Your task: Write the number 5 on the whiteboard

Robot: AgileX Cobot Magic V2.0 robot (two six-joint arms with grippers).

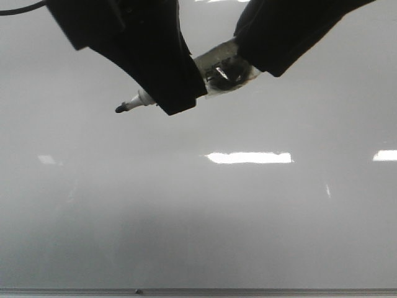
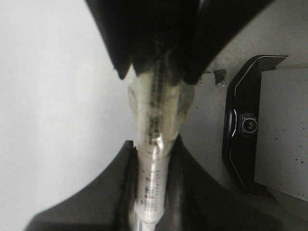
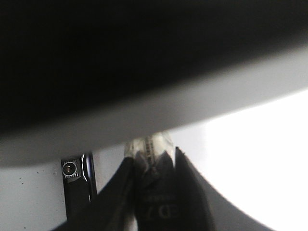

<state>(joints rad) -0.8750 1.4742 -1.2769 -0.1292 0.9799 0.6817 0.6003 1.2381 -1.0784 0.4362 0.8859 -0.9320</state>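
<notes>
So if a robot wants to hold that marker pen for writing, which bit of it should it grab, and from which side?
Probably the barrel, well back from the tip. The marker lies nearly level with its dark tip pointing to the view's left, bare. The left gripper clamps the barrel behind the tip, coming from above, and the right gripper holds the taped rear end. Fingers squeezing across the round barrel leave the tip free to reach the whiteboard.

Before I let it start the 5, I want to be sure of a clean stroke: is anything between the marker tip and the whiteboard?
Nothing visible. Both jaws grip the marker, and its dark tip points out over bare whiteboard. No ink shows on the board around it. Whether the tip touches the surface cannot be told.
</notes>
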